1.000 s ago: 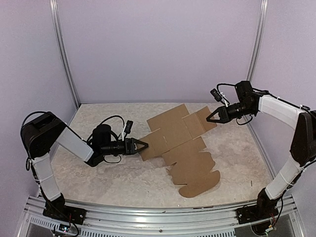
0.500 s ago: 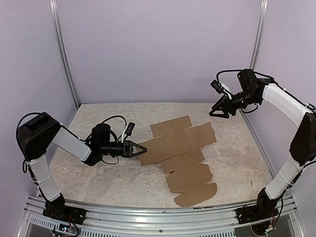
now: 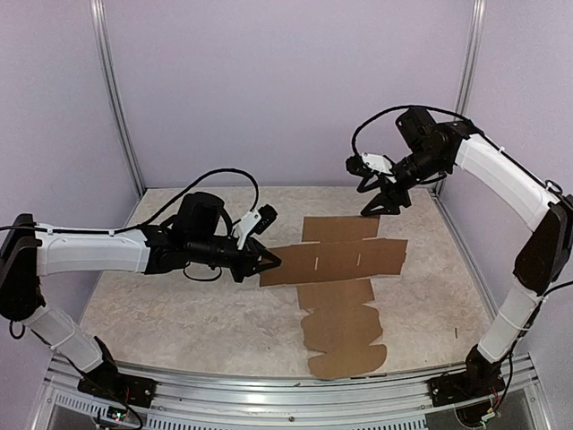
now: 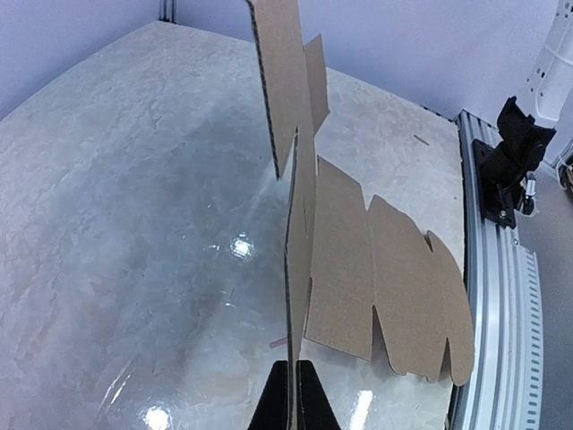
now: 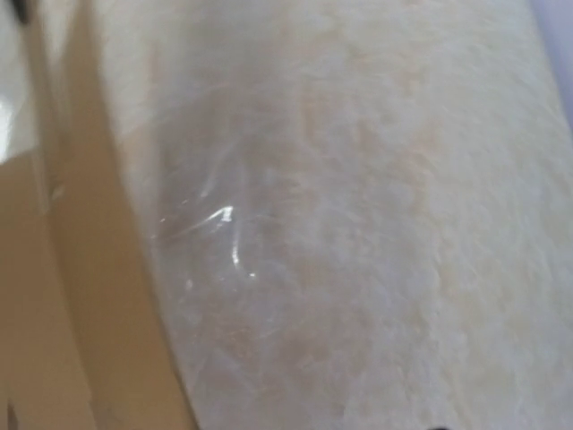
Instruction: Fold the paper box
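The paper box [image 3: 340,260] is a flat brown die-cut sheet lying mid-table, its rounded tabs toward the near edge. My left gripper [image 3: 267,262] is shut on the sheet's left edge. In the left wrist view that panel [image 4: 300,224] runs edge-on straight out from between the fingertips [image 4: 313,403], with the flaps [image 4: 394,287] spread to the right. My right gripper [image 3: 380,204] hangs open above the sheet's back edge, holding nothing. The right wrist view is blurred, with a tan strip of cardboard [image 5: 54,296] at its left and no fingers in view.
A pale marbled tabletop [image 3: 179,313] carries the sheet. An aluminium rail [image 3: 286,381] runs along the near edge, metal posts [image 3: 115,98] stand at the back corners, and purple walls close in all round. The right arm's base [image 4: 510,161] shows in the left wrist view.
The right gripper let go of the back right flap and rose up and to the left. The left gripper shut on the left edge, reached right, and the sheet turned square to the table.
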{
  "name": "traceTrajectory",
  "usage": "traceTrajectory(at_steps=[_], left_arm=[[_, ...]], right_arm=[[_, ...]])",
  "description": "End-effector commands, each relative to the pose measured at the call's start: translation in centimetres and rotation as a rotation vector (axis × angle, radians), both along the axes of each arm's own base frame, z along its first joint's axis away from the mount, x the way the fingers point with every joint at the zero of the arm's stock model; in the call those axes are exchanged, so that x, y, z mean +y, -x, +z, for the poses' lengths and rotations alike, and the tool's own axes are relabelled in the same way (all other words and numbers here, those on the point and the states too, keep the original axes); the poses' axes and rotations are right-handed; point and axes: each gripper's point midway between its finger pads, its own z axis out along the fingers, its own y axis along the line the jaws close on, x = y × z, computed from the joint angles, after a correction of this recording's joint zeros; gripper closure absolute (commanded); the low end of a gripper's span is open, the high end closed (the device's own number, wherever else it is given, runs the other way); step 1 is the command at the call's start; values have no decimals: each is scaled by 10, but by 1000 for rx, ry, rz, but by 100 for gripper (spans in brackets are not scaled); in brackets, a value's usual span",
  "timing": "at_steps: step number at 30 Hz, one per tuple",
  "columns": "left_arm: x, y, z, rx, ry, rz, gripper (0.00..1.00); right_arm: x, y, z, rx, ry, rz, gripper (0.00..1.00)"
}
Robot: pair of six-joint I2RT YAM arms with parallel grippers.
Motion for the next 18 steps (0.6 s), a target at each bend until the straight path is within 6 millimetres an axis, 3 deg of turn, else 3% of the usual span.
traceTrajectory(at_steps=[1, 8, 18], left_arm=[[20, -2, -17, -81, -182, 22, 100], [20, -8, -5, -142, -175, 51, 100], [16, -15, 0, -231, -177, 74, 100]], right_arm=[[11, 21, -11, -52, 104, 108, 34], [26, 41, -32, 37, 129, 165, 38], [38, 33, -54, 146, 96, 111, 39]])
